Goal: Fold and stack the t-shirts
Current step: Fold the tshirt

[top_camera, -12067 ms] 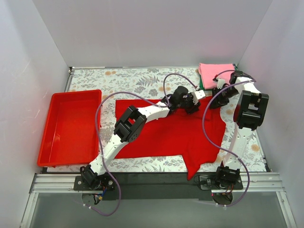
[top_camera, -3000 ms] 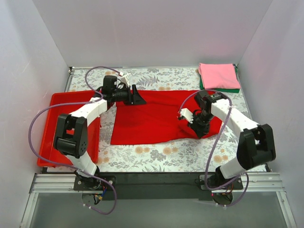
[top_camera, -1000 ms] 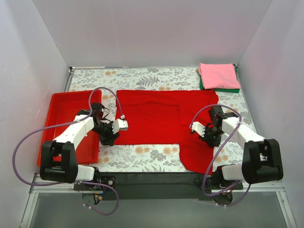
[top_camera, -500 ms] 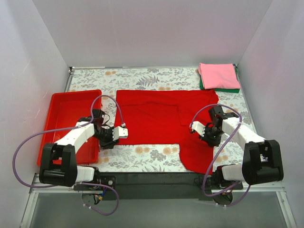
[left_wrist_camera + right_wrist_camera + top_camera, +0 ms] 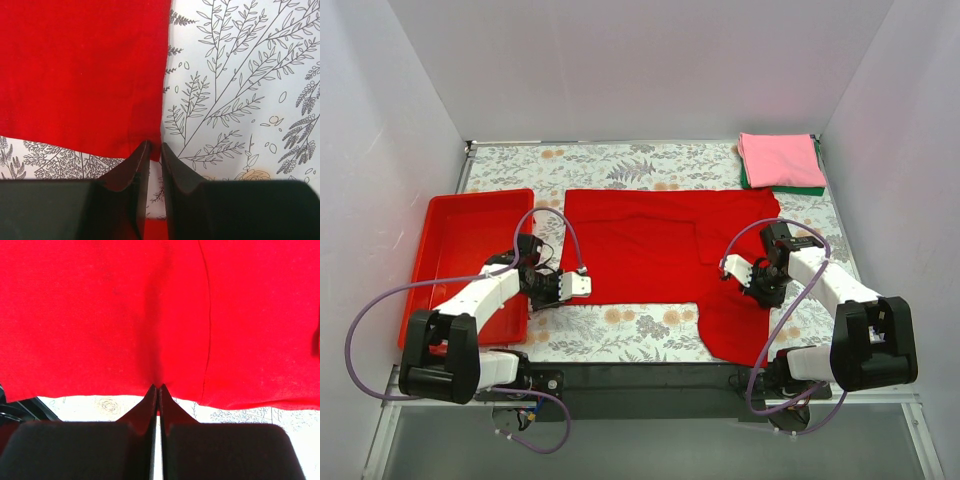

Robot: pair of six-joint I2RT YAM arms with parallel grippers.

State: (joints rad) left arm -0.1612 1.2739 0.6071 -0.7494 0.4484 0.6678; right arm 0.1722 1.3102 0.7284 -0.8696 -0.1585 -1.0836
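Spreading across the floral bench (image 5: pixel 640 160), the red t-shirt (image 5: pixel 650 250) lies only partly folded; a pink t-shirt (image 5: pixel 778 158) already sits folded atop a green one (image 5: pixel 790 187). Right hand (image 5: pixel 752 284) pinches the shirt's edge; left hand (image 5: pixel 572 287), nearly closed, nips its corner.

No text, label, brand, number or sign can be read anywhere in these views; the tablecloth (image 5: pixel 650 165) bears only a printed leaf and flower pattern.
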